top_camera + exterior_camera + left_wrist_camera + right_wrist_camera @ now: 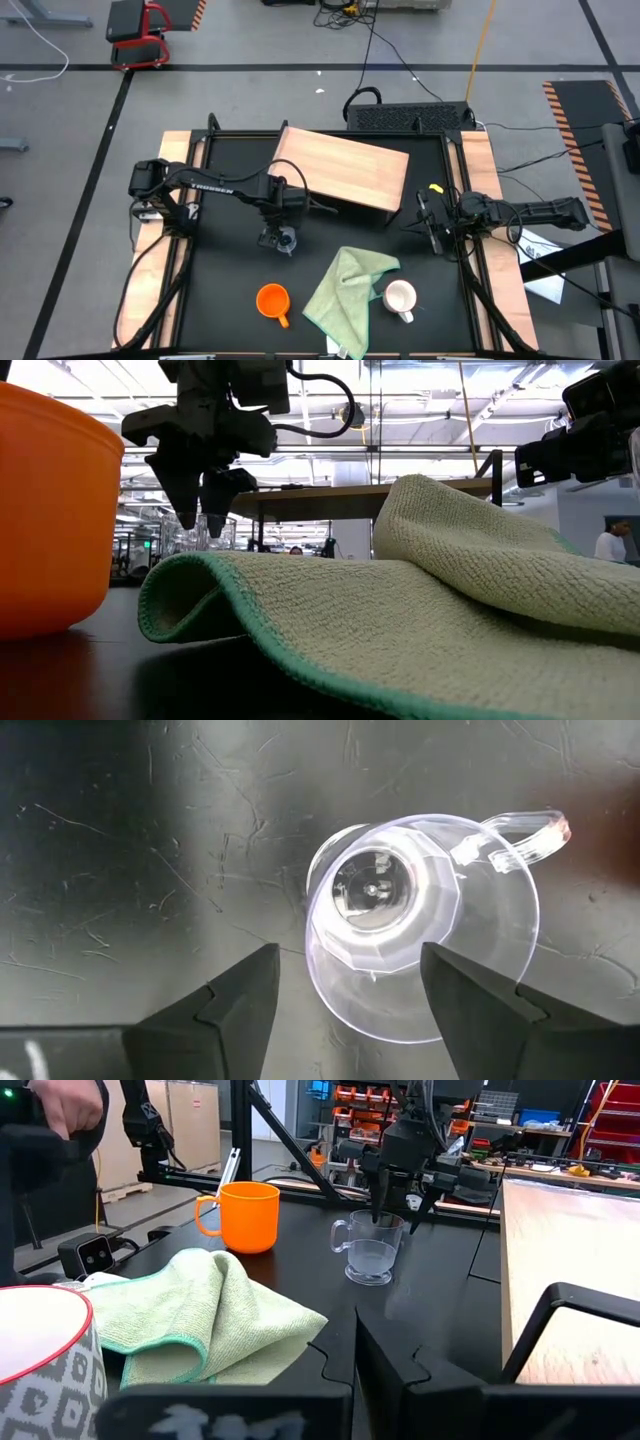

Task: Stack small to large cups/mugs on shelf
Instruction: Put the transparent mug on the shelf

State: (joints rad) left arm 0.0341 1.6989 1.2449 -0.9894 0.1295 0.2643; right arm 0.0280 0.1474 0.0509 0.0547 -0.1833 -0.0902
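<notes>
One shelf (345,167) stands at the table's far side; one green cloth (345,287) lies between the orange mug (272,300) and white mug (400,296). Left gripper (276,238), spread, hovers over the glass cup (287,241). Right gripper (426,224) waits pressed together.

Overhead and tabletop-level cameras plus both wrist cameras share the clear cup (420,920).
</notes>
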